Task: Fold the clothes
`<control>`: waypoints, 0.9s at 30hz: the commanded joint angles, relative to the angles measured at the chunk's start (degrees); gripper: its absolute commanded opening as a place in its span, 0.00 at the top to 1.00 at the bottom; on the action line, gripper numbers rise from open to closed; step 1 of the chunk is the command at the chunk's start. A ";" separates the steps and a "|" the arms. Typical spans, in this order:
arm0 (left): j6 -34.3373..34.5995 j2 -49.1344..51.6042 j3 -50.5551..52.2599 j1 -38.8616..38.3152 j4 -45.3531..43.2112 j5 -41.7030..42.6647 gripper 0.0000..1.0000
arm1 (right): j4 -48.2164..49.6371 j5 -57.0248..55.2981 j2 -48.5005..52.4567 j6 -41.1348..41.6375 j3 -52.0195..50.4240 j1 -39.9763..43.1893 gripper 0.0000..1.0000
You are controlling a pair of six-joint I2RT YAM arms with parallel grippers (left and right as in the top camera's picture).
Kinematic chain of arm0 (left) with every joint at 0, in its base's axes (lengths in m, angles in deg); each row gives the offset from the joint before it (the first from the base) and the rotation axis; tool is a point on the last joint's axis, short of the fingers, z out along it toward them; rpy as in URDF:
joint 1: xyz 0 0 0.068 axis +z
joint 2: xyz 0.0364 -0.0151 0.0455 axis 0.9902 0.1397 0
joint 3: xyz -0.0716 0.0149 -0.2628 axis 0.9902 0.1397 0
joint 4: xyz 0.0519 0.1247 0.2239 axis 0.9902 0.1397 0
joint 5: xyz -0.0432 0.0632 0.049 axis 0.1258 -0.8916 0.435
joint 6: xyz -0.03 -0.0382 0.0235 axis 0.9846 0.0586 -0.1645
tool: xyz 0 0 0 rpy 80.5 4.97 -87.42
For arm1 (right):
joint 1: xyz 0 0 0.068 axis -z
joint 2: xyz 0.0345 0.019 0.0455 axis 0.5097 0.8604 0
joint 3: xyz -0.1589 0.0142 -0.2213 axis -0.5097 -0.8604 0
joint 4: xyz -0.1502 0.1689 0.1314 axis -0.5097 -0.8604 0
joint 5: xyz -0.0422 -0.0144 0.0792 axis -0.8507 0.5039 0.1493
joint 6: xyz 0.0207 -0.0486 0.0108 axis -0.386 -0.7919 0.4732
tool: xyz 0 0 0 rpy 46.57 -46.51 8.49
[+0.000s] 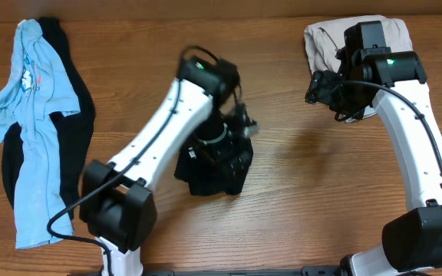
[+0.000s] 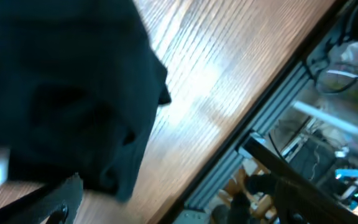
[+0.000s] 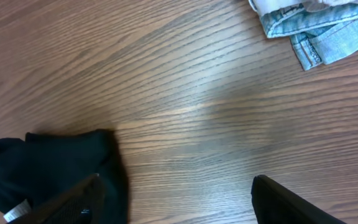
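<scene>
Black garment — bunched on the table, directly under left gripper.

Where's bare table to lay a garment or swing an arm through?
Biggest bare patch: wood between the centre black garment and the right arm, down to the front edge. Also the back strip between the blue shirt and the folded stack. Crowded: left side, and centre under the left arm.

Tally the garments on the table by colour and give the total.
Black: 2 (centre black garment, left black garment)
Light blue: 1 (light blue shirt)
Beige: 1 (beige garment)
Denim: 1 (denim piece, seen only from the right wrist)
Total: 5
</scene>
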 commanded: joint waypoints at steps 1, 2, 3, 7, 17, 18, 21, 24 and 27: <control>3.50 -0.09 7.02 -2.56 -6.78 -3.13 0.00 | 0.24 -0.22 -0.35 -0.90 -0.20 0.17 0.20; 6.01 -0.09 8.68 -2.78 -9.51 -5.57 0.00 | 0.20 -0.59 -0.35 -0.90 -0.20 0.17 0.20; 7.87 -0.09 9.88 -2.86 -11.50 -7.28 0.00 | 0.17 -0.81 -0.35 -0.90 -0.20 0.17 0.19; 14.10 -0.09 14.38 -2.69 -19.23 -12.94 0.01 | 0.04 -1.18 -0.35 -0.90 -0.20 0.17 0.19; 16.28 -0.09 13.90 -1.88 -21.33 -16.79 0.41 | 0.42 -1.18 -0.09 -0.90 -0.20 0.17 0.18; 16.28 -0.09 13.31 -1.75 -20.81 -16.79 0.42 | 0.46 -1.18 0.02 -0.90 -0.20 0.17 0.18; 16.28 -0.09 10.45 -1.31 -18.56 -16.72 0.51 | 0.70 -1.16 0.37 -0.87 -0.22 0.17 0.18; 16.24 -0.09 7.15 -1.25 -16.31 -16.74 0.73 | 0.72 -1.18 0.46 -0.90 -0.20 0.17 0.18; 16.22 -0.09 5.20 -1.25 -15.58 -16.72 0.96 | 0.70 -1.18 0.50 -0.90 -0.20 0.17 0.18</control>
